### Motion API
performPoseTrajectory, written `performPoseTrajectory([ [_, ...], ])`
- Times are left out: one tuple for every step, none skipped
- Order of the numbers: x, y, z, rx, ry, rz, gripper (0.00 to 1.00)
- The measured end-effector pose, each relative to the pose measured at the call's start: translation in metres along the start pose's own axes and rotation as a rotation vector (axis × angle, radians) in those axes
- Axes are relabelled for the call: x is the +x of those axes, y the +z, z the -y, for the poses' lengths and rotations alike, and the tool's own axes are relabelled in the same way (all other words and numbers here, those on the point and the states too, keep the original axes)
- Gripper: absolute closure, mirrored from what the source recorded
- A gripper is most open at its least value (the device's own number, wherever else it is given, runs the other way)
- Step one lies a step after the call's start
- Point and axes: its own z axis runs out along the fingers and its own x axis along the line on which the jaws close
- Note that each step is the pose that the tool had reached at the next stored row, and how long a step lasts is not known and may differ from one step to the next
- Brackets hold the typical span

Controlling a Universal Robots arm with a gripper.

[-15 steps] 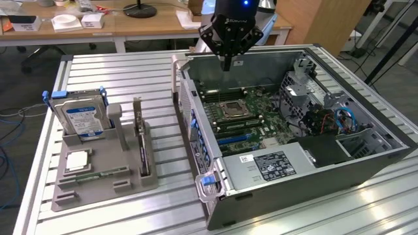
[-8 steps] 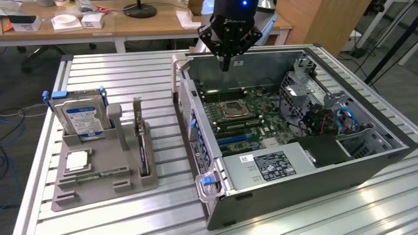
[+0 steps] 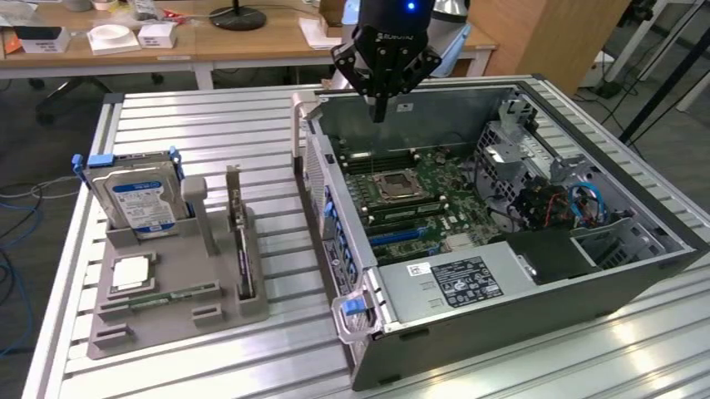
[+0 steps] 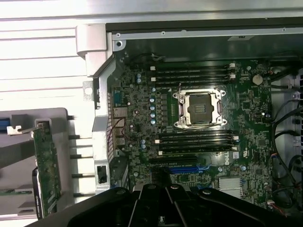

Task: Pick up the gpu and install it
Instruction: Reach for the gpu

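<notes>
Gripper (image 3: 378, 106) clenched empty above the open metal case (image 3: 533, 320)
We spot the thin gpu (image 3: 241, 249) upright in a gray slotted tray (image 3: 161, 331), well apart.

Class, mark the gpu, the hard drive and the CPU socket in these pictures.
gpu (image 3: 242, 249), exterior view, on the upright card's top edge.
hard drive (image 3: 139, 202), exterior view, on its blue-white label.
CPU socket (image 4: 201, 109), wrist view, on its middle.

Green motherboard (image 3: 427, 187), grey tray (image 3: 155, 328), black tool (image 3: 380, 112)
</notes>
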Motion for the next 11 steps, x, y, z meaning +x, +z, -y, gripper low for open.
performPoseTrajectory([
  [0.0006,0.0001,0.0,0.0001,0.0,-0.0007,0.89],
  [0.0011,0.0003,0.0001,0.0001,0.0,-0.0013,0.89],
  [0.0017,0.0004,0.0001,0.0002,0.0,-0.0021,0.89],
  [0.0022,0.0006,0.0002,0.0002,0.0,-0.0028,0.89],
  [0.0027,0.0007,0.0002,0.0003,0.0,-0.0034,0.89],
  [0.003,0.0007,0.0002,0.0004,0.0,-0.0041,0.89],
  [0.0034,0.0009,0.0003,0.0004,0.0,-0.0047,0.89],
  [0.0039,0.001,0.0003,0.0004,0.0,-0.0053,0.89],
  [0.0044,0.0011,0.0004,0.0005,0.0,-0.006,0.89],
  [0.0049,0.0013,0.0004,0.0005,0.0,-0.0068,0.89],
  [0.0055,0.0014,0.0005,0.0006,0.0,-0.0073,0.89],
])
